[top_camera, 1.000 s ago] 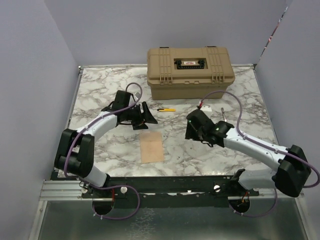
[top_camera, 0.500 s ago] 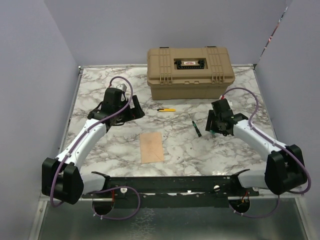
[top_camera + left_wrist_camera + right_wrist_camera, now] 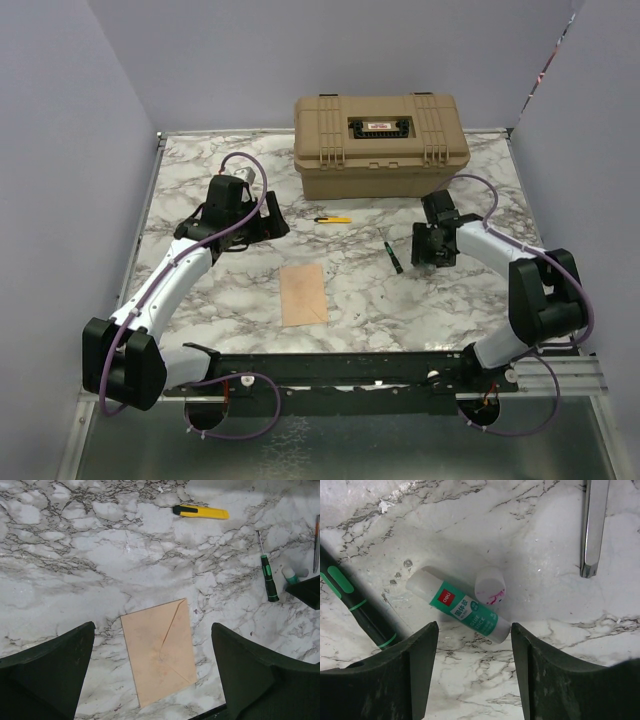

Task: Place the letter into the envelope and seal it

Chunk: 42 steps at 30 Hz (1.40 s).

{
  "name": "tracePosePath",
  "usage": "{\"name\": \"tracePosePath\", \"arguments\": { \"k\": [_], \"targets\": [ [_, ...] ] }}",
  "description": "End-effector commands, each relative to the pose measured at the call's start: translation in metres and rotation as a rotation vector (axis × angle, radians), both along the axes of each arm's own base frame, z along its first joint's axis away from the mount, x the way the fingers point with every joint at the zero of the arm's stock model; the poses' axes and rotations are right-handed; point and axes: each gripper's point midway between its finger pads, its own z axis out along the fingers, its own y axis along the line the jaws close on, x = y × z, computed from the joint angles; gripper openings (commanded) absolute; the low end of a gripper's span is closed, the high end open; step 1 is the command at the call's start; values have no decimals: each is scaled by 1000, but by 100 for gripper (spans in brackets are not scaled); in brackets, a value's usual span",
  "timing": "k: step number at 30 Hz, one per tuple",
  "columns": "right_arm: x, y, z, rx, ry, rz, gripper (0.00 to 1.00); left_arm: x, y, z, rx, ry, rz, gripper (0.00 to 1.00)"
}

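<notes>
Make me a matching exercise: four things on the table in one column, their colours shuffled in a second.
Things:
1. knife
2. screwdriver
3. glue stick
4. envelope

Colours:
A. peach-tan
B. white with a teal label
C. yellow with a black end
D. green and black

Pairs: 1-C; 2-D; 3-B; 4-A

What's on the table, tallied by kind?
envelope: 1
utility knife: 1
screwdriver: 1
glue stick: 1, its cap off beside it
silver metal tool: 1, only partly in view
toolbox: 1
Total: 6, the cap counted with the glue stick
</notes>
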Motion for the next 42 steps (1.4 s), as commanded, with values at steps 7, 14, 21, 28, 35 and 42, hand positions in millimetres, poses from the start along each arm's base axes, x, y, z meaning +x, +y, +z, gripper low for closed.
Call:
{"name": "tracePosePath", "arguments": {
  "k": [7,14,21,28,35,42],
  "targets": [
    [13,-2,-4,-27,17,46,72,2,-9,14,-34,-26,-48,99],
    [6,12,-10,55,67,50,48,2,-12,16,-49,-24,-59,99],
    [-17,15,-13,86,138,41,36,2,-20,22,-94,-27,-82,99],
    [-13,29,1,165,86,71,15,-2,-37,27,-176,-18,-148,99],
    [6,78,95,483,-270,192,4,-5,-66,53,-347,-69,-239,99],
    [-30,142,215,999,-594,484,4,-13,-113,113,-537,-234,-381,99]
  ]
}}
